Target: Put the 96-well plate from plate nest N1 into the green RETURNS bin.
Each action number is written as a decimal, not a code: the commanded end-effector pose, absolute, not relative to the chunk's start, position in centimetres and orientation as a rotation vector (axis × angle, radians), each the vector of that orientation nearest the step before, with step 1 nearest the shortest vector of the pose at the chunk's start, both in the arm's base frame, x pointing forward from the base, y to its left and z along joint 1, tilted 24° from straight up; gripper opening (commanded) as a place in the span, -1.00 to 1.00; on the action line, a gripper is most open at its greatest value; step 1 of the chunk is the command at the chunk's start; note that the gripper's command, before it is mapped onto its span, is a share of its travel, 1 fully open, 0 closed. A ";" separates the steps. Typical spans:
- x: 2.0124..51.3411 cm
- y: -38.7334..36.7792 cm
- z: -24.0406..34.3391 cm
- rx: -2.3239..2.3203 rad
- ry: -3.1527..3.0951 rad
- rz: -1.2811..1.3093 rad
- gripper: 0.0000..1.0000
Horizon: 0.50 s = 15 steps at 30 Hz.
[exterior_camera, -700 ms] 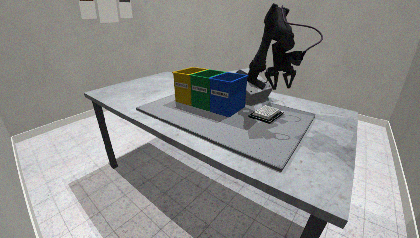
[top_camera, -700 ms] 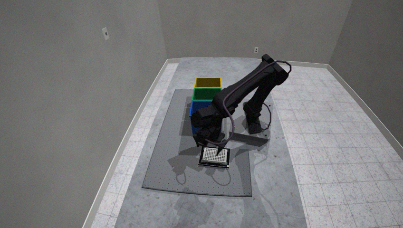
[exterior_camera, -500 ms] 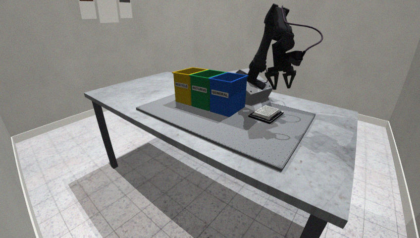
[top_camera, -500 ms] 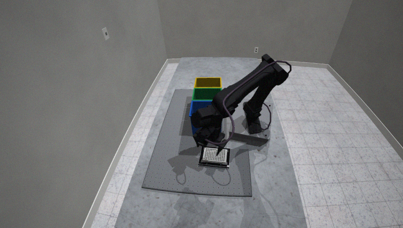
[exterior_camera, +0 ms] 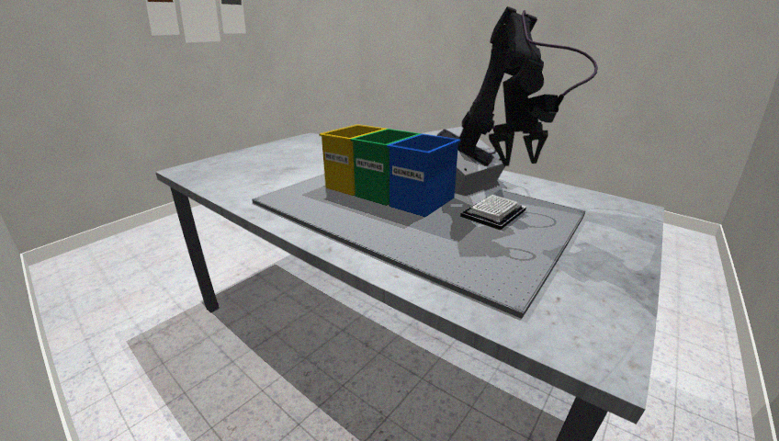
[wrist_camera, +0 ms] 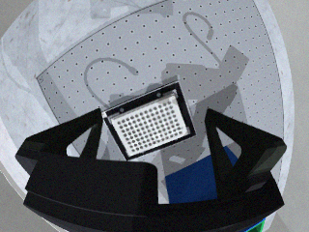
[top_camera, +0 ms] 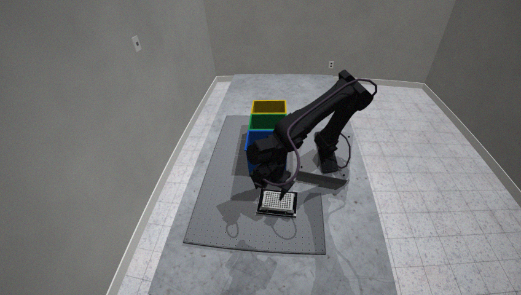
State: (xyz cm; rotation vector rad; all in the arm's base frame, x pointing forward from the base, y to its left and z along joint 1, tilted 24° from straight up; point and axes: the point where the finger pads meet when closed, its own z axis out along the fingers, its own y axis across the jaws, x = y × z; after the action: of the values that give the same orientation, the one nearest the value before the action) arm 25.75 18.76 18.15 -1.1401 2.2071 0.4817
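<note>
The white 96-well plate (top_camera: 278, 200) (exterior_camera: 496, 207) (wrist_camera: 151, 125) lies flat in the black plate nest (top_camera: 276, 212) (exterior_camera: 474, 215) (wrist_camera: 184, 107) on the grey perforated board (top_camera: 226, 226) (exterior_camera: 426, 251) (wrist_camera: 145, 58). My gripper (exterior_camera: 518, 158) (wrist_camera: 154, 114) is open and empty. It hangs well above the plate, fingers pointing down on either side of it in the wrist view. The green RETURNS bin (top_camera: 265, 121) (exterior_camera: 374, 169) stands upright in the middle of the row of three bins.
The yellow bin (top_camera: 268, 106) (exterior_camera: 341, 158) and the blue GENERAL bin (top_camera: 254, 137) (exterior_camera: 421, 175) (wrist_camera: 198, 181) stand upright on either side of the green one. The blue bin is nearest the nest. The arm's base (top_camera: 328, 164) stands behind the board.
</note>
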 end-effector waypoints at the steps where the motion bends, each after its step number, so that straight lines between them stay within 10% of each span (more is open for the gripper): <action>1: 25.7 17.7 19.9 -0.995 2.273 0.507 1.00; 15: 25.1 15.2 20.0 -0.580 2.605 0.572 1.00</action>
State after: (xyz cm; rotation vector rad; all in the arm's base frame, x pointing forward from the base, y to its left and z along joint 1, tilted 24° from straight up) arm 24.98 16.03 18.91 -0.7264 2.5260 0.5632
